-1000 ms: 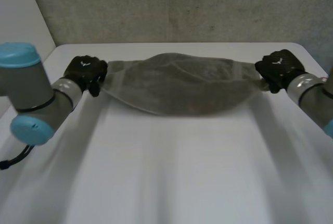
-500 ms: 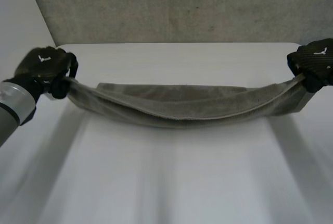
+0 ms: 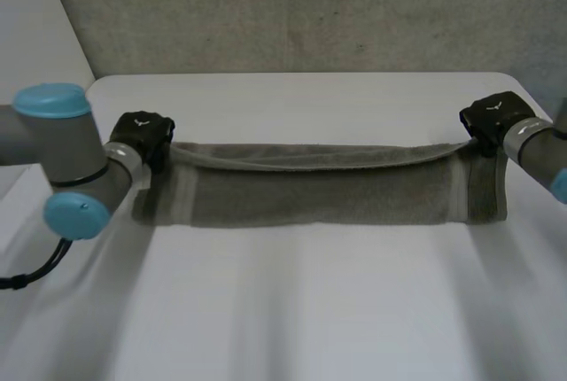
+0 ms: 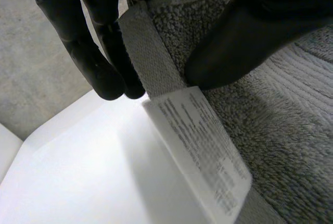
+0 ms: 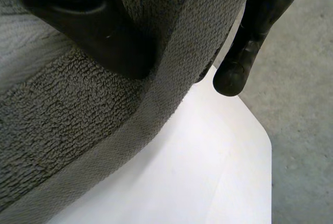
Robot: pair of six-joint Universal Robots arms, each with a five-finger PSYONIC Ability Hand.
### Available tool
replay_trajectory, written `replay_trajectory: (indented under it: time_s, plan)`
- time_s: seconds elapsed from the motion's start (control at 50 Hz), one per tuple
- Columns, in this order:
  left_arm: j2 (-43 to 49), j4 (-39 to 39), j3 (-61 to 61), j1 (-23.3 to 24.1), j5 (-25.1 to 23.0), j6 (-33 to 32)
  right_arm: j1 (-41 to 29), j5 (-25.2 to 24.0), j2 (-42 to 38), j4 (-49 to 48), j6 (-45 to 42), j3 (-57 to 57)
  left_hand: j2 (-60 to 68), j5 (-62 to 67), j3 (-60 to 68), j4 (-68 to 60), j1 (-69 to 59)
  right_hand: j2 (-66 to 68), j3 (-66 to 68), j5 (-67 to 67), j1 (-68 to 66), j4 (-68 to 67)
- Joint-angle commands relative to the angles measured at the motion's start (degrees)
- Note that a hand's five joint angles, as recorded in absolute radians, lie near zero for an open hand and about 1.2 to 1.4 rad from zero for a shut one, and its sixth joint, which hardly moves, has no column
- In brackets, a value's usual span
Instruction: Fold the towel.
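My left hand has the left end of the grey towel pinched between thumb and fingers, right by its white label. My right hand pinches the right end the same way. The towel's stretched left to right across the white table, doubled over lengthwise.

Only illegible print on towel label
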State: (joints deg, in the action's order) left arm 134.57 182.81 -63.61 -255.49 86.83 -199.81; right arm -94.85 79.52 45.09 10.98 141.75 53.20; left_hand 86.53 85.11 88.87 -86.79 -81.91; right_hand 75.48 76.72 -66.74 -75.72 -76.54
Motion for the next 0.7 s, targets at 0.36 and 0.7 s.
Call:
replay_trajectory:
  time_s: [0.36,0.7]
  plan:
    - [14.0,-10.5,24.1,5.5,8.0,0.3,-2.2,6.6,-11.0,-0.6,8.2,-13.3,-76.2,-84.7,-78.5,76.4,71.5,-65.5,-66.7,66.7,65.7,66.5]
    - [-2.0,-10.7,10.7,5.5,6.9,1.1,-1.7,-2.0,10.4,-2.6,6.8,9.9,-76.0,-84.6,-78.3,76.2,71.4,-65.5,-66.7,66.7,65.7,66.5]
